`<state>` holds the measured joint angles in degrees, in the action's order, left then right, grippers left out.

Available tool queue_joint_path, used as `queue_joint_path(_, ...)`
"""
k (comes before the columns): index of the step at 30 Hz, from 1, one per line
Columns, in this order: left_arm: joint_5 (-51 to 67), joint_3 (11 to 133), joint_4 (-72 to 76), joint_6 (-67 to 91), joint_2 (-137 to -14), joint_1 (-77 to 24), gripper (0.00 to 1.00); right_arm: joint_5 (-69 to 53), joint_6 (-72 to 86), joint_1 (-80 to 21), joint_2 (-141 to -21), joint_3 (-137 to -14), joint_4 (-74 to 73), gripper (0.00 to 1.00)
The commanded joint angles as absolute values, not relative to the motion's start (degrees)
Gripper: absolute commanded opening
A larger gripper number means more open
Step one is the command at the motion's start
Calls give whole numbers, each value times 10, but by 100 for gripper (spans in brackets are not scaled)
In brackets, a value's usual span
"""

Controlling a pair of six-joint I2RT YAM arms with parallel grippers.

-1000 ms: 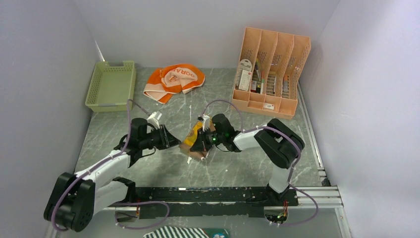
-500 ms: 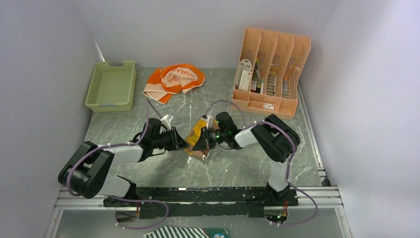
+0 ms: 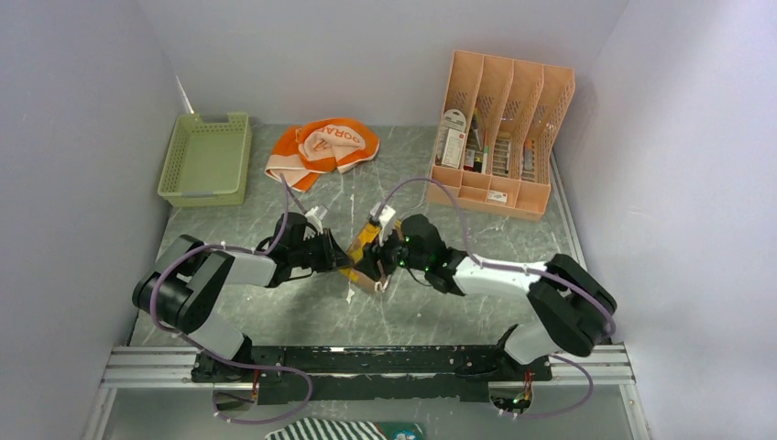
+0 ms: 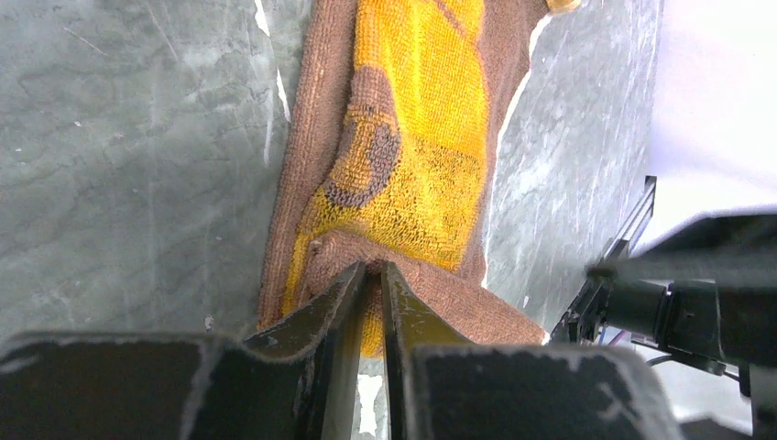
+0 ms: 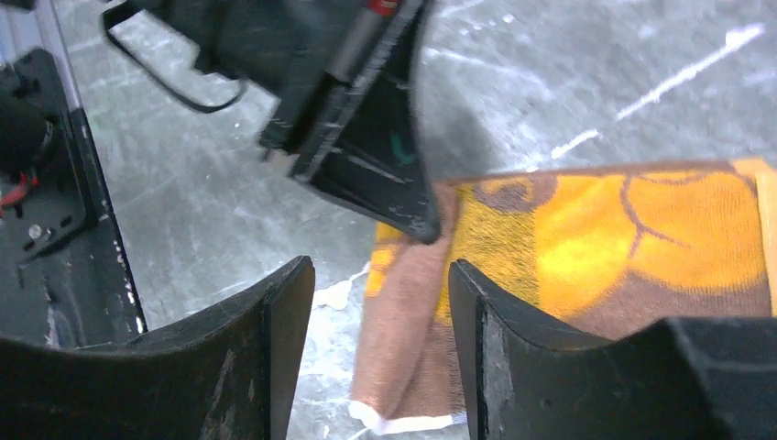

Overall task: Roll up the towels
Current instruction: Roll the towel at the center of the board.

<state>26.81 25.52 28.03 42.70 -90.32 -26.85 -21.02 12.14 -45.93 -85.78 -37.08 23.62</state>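
Yellow-tan towel (image 4: 412, 156) lies folded mid-way across the table (image 3: 440, 307) between both arms, left gripper (image 4: 371, 271) pinched tight on its brown edge, right gripper (image 5: 377, 275) released, spread over the same end.

1. Left arm (image 3: 229, 270): stretched out low, elbow bent near the base, forearm pointing right toward centre.
2. Left gripper (image 4: 374, 270): jaws nearly together, tips pinching a fold of the yellow-tan towel (image 4: 412, 165).
3. Right arm (image 3: 499, 275): stretched out low, forearm pointing left toward centre.
4. Right gripper (image 5: 380, 275): jaws spread, clamping nothing; tips facing the left gripper, just beside it.
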Motion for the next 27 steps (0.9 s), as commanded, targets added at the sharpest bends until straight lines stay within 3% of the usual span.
queue_joint_path(1,244,267,272,409,-908,-272,25,-2,-46,-556,-822,-346,199,57)
queue_joint_path(17,245,284,227,390,-906,-272,25,222,-135,-683,-951,-362,205,60)
queue_joint_path(22,246,298,205,378,-909,-272,25,260,-113,-685,-975,-366,184,54)
queue_joint_path(27,250,314,179,370,-895,-271,25,251,-76,-683,-993,-381,152,41)
